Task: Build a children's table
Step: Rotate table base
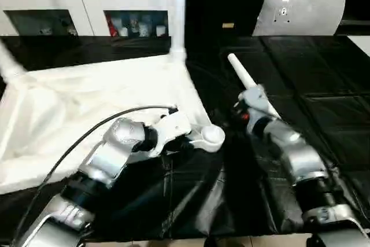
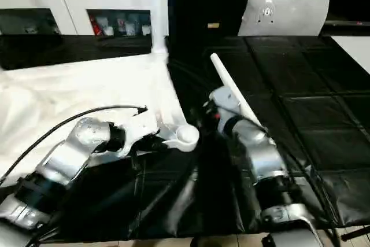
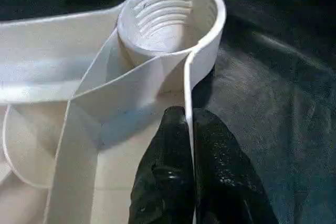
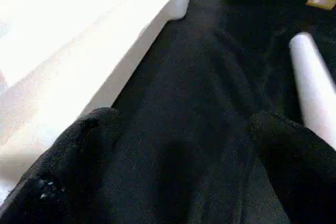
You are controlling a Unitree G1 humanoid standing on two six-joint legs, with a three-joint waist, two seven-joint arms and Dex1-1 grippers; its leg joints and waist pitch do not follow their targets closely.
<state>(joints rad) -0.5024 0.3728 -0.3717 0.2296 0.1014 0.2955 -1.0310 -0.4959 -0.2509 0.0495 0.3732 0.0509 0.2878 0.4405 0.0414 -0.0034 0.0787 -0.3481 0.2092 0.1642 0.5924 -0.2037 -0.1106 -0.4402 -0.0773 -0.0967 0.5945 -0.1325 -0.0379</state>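
White plastic makes up the children's table top, which is laid upside down on the black-covered worktop, toward its left side, with the ribbed underside turned up. One tapered leg is seen standing upright in the far corner socket of the top, and part of another leg is seen rising at the far left corner. The near corner socket is shown open, its inner thread visible, and it lies toward the middle of the worktop near the front edge. The left gripper is seen at this corner, its jaws clenched on the thin rim wall of the top just beside the socket, one black finger inside the rim and the other outside it. A loose leg is laid on the black cover to the right of the top, apart from it, pointing toward the far edge. The right gripper is held low over the cover between the top's right edge and this loose leg, its jaws spread wide and grasping nothing; whether the outer finger touches the leg cannot be told. A white cabinet with shelves is seen beyond the far left edge, and a pale cushion beyond the far right.
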